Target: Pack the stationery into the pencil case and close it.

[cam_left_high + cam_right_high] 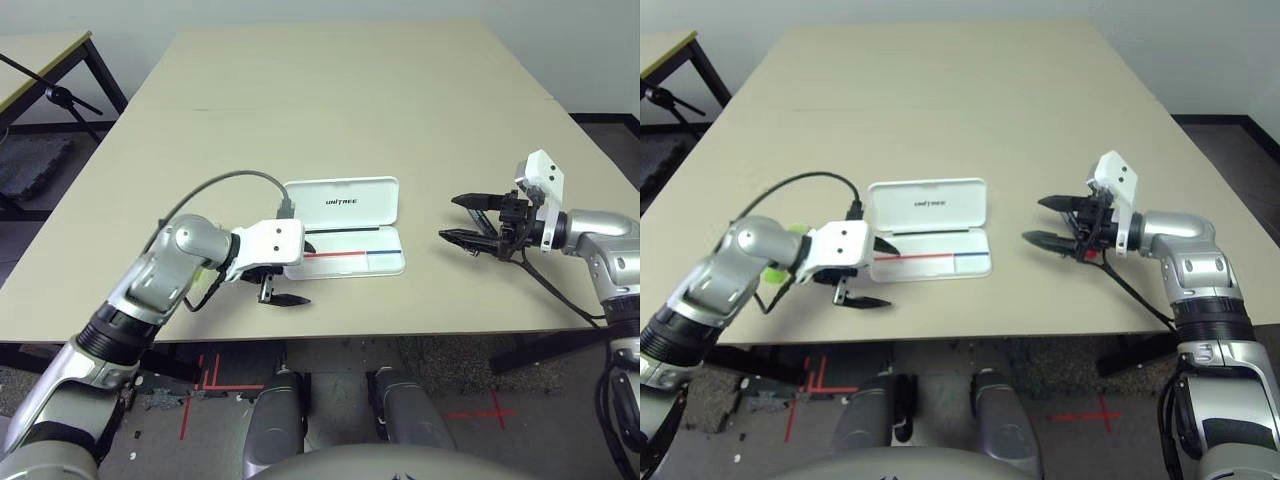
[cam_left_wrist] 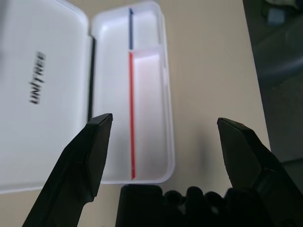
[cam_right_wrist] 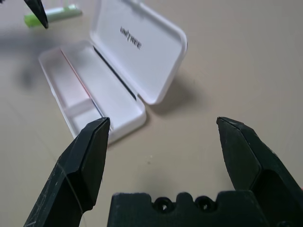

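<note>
Case, white and hinged, lies open on the bench with its lid folded flat away from the robot, the "Unitree" print facing up. The left pincer sits spread and empty just at the tray's left end, fingers pointing along it. The right pincer hangs spread and empty well off the case's right end. The lime-green highlighter lies beyond the case from the right pincer, near the left arm.
</note>
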Robot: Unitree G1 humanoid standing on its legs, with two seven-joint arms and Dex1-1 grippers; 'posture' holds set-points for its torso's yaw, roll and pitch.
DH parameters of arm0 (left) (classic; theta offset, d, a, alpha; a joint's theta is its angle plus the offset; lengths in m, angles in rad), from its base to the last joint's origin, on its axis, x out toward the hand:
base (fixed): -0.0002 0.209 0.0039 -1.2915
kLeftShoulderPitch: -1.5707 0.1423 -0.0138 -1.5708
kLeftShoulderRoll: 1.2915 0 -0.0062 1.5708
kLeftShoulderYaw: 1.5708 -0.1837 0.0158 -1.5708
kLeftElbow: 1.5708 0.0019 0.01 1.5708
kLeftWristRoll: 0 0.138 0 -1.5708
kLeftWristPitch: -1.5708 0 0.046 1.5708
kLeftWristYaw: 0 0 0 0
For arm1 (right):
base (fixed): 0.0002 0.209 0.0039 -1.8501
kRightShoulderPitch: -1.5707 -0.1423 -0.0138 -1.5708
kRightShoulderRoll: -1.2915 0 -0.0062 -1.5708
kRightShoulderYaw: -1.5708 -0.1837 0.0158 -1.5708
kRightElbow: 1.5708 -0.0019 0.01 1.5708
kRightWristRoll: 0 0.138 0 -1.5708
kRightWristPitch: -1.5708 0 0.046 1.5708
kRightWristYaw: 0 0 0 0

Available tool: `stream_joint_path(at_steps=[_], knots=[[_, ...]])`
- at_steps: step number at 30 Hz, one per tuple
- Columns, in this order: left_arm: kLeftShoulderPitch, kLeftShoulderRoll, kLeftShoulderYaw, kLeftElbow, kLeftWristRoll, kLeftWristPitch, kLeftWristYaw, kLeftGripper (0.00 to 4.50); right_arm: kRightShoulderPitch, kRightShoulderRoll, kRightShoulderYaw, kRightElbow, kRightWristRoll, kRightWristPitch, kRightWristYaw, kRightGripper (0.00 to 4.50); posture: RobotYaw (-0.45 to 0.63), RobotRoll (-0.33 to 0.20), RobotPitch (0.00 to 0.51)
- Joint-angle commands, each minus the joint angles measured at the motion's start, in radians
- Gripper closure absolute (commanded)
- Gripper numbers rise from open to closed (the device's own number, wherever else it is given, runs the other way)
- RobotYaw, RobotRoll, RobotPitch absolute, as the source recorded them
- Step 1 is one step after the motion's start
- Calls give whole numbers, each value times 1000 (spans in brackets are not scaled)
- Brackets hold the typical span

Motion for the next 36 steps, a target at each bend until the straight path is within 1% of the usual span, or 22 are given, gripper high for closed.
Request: stream_joint_path(at_steps=[1,5,7,10,13,14,17,21,24,36], knots=[[17,13,56,-60,-72,59,16,16,-2,-12,-29,-47,33,56,-25,0,-61,0,75],[18,21,74,-92,-99,102,33,16,3,-23,-45,-70,44,110,-61,0,-59,0,78],[16,24,70,-103,-103,114,41,16,-5,-28,-59,-80,55,177,-108,0,-60,0,80],[11,24,59,-120,-111,132,55,16,-22,-39,-80,-131,79,328,-196,0,-62,0,83],[5,24,50,-129,-113,146,62,16,-66,-53,-98,-178,93,524,-317,0,-62,0,83],[2,23,44,-130,-112,149,64,16,-91,-62,-94,-170,77,586,-364,0,-73,0,89],[-1,19,29,-131,-107,151,67,16,-129,-85,-67,-142,21,661,-452,0,-73,0,89],[-6,17,17,-117,-103,142,69,16,-141,-94,-31,-86,-37,679,-512,0,-80,0,90],[-9,18,11,-108,-101,135,69,16,-158,-83,-30,-47,-53,682,-545,0,-79,0,89],[13,22,1,-98,-90,108,77,16,-177,-49,76,95,-120,622,-510,0,-64,0,84]])
